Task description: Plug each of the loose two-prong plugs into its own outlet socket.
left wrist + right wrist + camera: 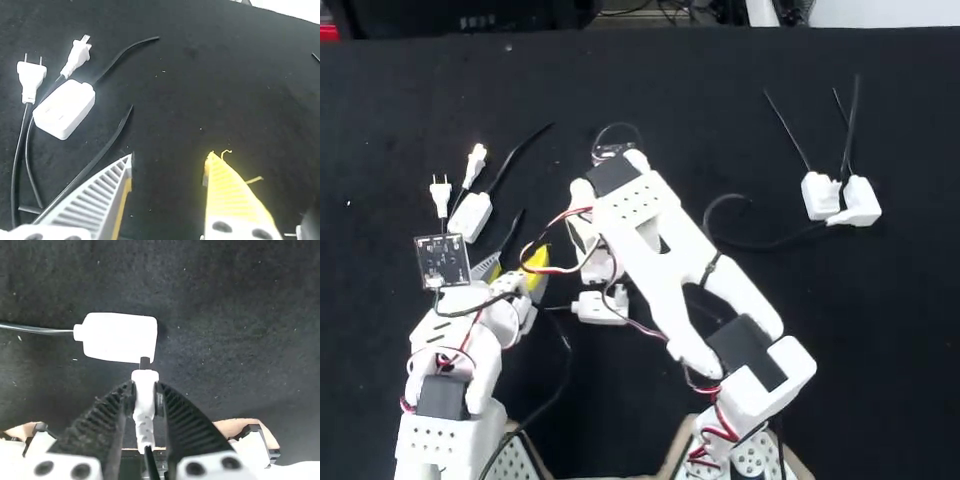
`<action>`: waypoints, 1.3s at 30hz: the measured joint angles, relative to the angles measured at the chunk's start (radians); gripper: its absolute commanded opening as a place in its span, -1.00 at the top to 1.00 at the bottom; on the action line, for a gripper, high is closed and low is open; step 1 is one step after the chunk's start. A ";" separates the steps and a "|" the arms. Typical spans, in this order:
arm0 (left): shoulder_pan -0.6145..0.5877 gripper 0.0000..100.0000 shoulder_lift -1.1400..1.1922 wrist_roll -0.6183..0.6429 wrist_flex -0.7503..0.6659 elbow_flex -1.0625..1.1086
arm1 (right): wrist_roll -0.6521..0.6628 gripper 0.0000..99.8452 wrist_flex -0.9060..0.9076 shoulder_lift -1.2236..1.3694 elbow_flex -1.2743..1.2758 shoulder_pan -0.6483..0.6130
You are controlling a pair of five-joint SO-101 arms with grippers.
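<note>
While right gripper clenches light, stiff plug by body, touching outlet socket probably slides if pushed; left gripper gapes empty.

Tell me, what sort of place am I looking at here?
Probably a robotics lab or hobby test bench: a left arm and right arm of white plastic at a black-covered table, with two-prong plugs and outlet sockets laid out for practice.

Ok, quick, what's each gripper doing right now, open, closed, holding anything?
Left gripper: open, holding nothing.
Right gripper: closed on a white plug, right by a white outlet socket.
</note>
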 measured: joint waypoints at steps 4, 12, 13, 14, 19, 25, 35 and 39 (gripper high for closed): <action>-0.002 0.53 0.000 0.000 0.000 0.000 | 0.000 0.98 -0.021 0.044 0.000 0.000; -0.002 0.53 0.000 0.000 0.000 0.000 | 0.000 0.98 -0.029 0.127 0.000 0.000; -0.002 0.53 0.000 0.000 0.000 0.000 | 0.000 0.98 -0.029 0.130 0.000 0.000; -0.002 0.53 0.000 0.000 0.000 0.000 | 0.000 0.98 -0.029 0.130 0.000 0.000; -0.002 0.53 0.000 0.000 0.000 0.000 | 0.000 0.98 -0.037 0.130 0.000 0.000; -0.002 0.53 0.000 0.000 0.000 0.000 | -0.074 0.98 -0.063 0.130 -0.020 0.000; -0.002 0.53 0.000 0.000 0.000 0.000 | -0.083 0.98 -0.064 0.169 -0.025 0.000; -0.002 0.53 0.000 0.000 0.000 0.000 | -0.066 0.98 -0.063 0.238 -0.069 -0.002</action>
